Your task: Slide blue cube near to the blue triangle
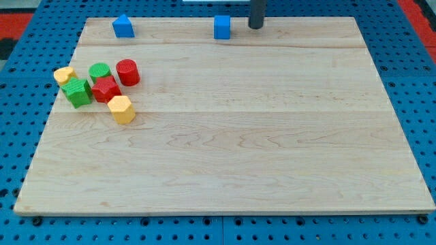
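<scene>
While our tip (255, 27) — a bare rod grasping nothing — stands just right of the blue cube (222, 28), the blue triangle (122, 26) sits well apart leftward — the slide remains undone.

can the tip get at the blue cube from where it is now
Probably yes. My tip stands just to the view's right of the blue cube, with bare board between them. The blue triangle lies further left, so that side suits the push.
</scene>
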